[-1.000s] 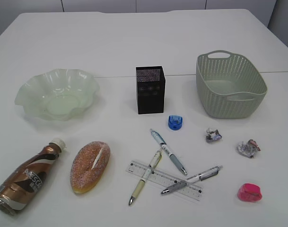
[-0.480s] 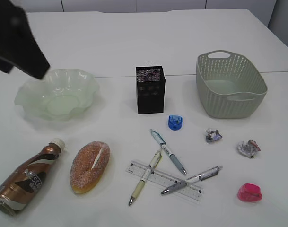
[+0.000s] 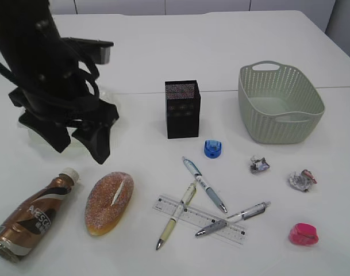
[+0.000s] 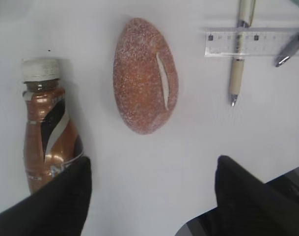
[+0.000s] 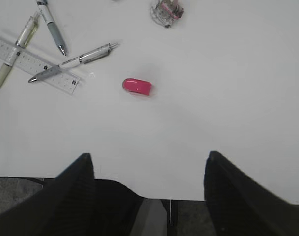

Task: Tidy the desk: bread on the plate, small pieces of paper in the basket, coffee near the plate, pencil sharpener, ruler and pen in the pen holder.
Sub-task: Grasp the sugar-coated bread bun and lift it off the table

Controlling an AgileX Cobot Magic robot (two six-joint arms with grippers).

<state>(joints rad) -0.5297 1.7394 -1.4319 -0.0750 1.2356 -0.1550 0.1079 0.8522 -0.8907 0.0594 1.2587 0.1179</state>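
Note:
The sugared bread (image 3: 109, 202) lies at the front left, beside the coffee bottle (image 3: 31, 215) on its side. My left gripper (image 3: 81, 148) hangs open just behind them, hiding most of the green plate (image 3: 108, 96). In the left wrist view the bread (image 4: 145, 76) and coffee (image 4: 48, 130) lie ahead of the open gripper (image 4: 152, 164). Two pens (image 3: 204, 185) cross a ruler (image 3: 166, 205), and a third lies just behind it. A blue sharpener (image 3: 212, 149) sits before the black pen holder (image 3: 183, 109). Paper pieces (image 3: 259, 165) (image 3: 302, 180) lie near the basket (image 3: 278, 129). My right gripper (image 5: 149, 157) is open above a pink sharpener (image 5: 137, 86).
The table's front edge runs just under my right gripper in the right wrist view. The pink sharpener (image 3: 304, 234) sits at the front right corner. The left arm's black body stands over the back left of the table.
The left arm has come in from the upper left and dropped over the plate toward the bread, its jaws spreading wider. Nothing on the table has moved.

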